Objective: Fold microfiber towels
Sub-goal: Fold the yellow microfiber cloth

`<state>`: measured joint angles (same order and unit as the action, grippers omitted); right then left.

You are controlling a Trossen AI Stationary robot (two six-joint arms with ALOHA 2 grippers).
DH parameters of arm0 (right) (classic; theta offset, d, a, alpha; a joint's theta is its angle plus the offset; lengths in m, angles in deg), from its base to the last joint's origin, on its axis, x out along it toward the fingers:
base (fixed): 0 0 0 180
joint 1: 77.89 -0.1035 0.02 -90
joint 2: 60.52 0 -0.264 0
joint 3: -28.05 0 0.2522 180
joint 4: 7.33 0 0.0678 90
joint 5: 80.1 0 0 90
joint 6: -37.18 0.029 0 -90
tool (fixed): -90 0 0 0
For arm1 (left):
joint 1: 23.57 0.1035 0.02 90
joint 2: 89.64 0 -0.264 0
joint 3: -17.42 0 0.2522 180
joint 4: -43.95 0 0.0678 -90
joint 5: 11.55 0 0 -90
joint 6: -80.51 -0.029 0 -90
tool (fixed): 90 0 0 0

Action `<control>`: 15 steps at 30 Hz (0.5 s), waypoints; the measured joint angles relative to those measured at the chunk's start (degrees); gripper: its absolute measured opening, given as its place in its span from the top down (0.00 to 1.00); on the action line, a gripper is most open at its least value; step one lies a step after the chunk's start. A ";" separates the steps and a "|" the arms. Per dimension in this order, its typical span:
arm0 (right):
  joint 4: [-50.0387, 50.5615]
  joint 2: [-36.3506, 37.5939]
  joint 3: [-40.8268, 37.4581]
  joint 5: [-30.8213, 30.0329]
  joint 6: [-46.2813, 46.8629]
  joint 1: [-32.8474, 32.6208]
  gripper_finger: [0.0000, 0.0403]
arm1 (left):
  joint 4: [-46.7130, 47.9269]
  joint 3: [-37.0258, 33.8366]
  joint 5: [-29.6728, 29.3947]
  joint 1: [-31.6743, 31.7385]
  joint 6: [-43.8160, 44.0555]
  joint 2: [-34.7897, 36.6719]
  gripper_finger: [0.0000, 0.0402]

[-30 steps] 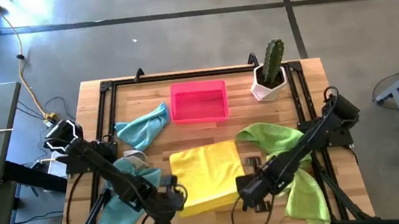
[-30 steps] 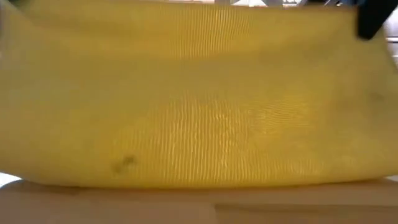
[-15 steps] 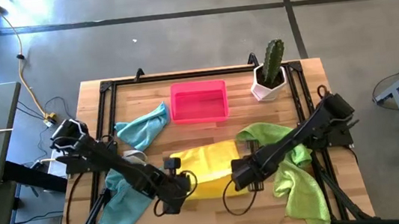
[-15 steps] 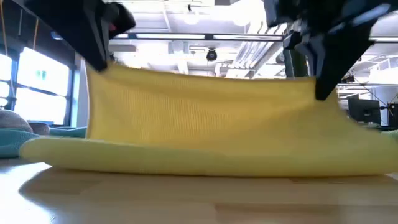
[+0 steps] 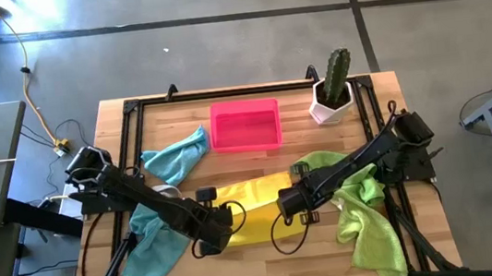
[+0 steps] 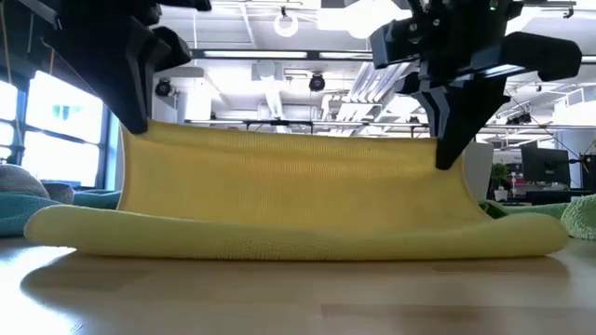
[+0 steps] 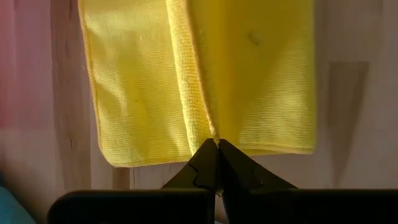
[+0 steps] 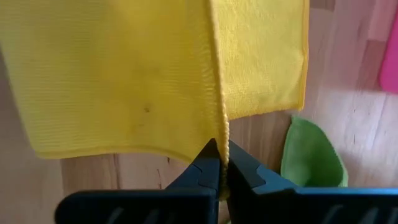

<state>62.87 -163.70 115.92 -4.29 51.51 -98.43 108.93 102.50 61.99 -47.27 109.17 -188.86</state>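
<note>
While the yellow towel (image 5: pixel 250 214) lies mid-surface, just toward six o'clock from the pink tray (image 5: pixel 245 125), each claw is clenched on one of its upper corners: the left claw (image 5: pixel 221 217) at nine o'clock, the right claw (image 5: pixel 289 204) at three o'clock, holding that edge raised.

Two matte black jointed arms, boxy segments, looping black cables, left pincer (image 7: pixel 216 163) and right pincer (image 8: pixel 219 165) with tapered dark fingers
</note>
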 joint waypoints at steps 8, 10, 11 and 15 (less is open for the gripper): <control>-1.42 0.00 0.00 -2.35 -1.50 3.13 1.00 | 2.60 -0.16 -2.15 1.58 -0.29 -0.79 1.00; -1.37 0.00 0.00 -2.35 -1.42 3.83 1.00 | 2.39 -0.12 -3.23 2.21 -0.32 -0.74 1.00; -1.37 0.00 0.00 -2.35 -1.42 4.13 1.00 | 2.64 -0.12 -3.47 2.57 -0.32 -0.74 1.00; -2.06 0.00 0.00 -2.28 -1.83 4.92 0.99 | 3.26 -0.12 -3.45 3.83 -0.32 -0.74 1.00</control>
<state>60.80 -163.70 115.92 -6.57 49.67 -93.52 112.19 102.38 58.54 -43.44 108.85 -189.60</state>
